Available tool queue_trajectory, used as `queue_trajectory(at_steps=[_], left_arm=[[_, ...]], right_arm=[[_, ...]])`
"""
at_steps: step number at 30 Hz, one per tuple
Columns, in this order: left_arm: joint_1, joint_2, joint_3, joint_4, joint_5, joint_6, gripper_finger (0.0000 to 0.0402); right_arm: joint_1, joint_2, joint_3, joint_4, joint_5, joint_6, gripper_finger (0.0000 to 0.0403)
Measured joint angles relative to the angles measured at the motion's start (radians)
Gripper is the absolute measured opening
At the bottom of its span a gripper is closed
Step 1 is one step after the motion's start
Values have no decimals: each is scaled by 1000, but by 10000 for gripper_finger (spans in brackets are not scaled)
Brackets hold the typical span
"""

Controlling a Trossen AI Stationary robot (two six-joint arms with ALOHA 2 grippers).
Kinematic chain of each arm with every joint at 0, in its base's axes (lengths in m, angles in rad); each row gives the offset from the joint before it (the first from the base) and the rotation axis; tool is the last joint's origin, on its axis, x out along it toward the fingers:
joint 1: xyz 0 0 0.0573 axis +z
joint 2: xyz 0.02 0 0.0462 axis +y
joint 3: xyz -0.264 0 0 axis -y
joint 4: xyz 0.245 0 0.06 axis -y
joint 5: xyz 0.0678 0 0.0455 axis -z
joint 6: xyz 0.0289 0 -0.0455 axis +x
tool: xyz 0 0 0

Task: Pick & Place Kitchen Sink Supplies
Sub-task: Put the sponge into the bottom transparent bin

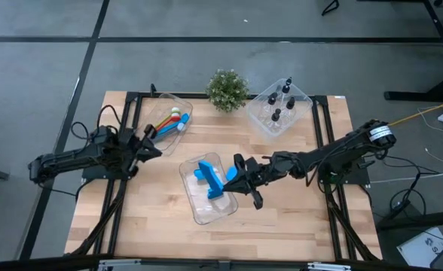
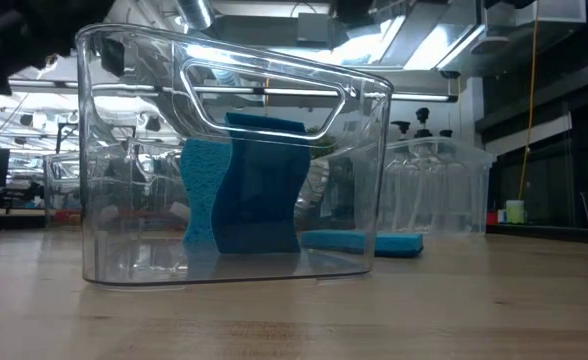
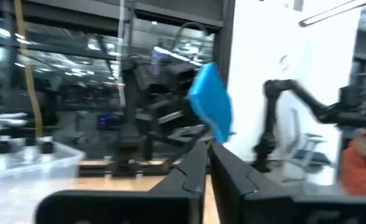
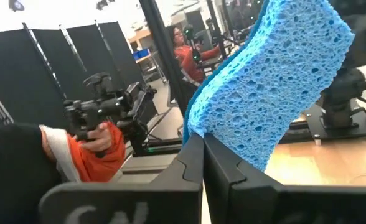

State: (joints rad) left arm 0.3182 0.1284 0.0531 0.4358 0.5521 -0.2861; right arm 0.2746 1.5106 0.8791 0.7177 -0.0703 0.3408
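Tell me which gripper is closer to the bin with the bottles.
Right. The right gripper holds a blue sponge at the middle bin, in front of the bottle bin; the left gripper sits across the table by the brush bin.

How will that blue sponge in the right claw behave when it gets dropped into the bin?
The sponge, pinched in the right claw, is full of open pores, so probably light and squashy. Its wavy, flat shape suggests it will flop over rather than roll, landing softly in the clear bin.

A robotics lab: other robot arms (image 4: 105,109), black partition screens (image 4: 58,50), bright ceiling lights (image 2: 444,40).
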Motion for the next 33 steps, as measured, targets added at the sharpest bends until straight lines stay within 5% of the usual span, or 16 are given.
queue_trajectory(at_steps=[6,15,27,33], left_arm=[[-105,72,42,-8,-73,-14,101],[-257,284,115,39,-176,-9,228],[-369,586,280,40,-306,72,237],[-398,712,344,67,-284,90,237]], right_arm=[[-19,37,21,10,-4,21,0],[-46,144,136,2,-149,16,0],[-69,205,184,2,-167,22,0],[-69,205,184,-4,-167,19,0]])
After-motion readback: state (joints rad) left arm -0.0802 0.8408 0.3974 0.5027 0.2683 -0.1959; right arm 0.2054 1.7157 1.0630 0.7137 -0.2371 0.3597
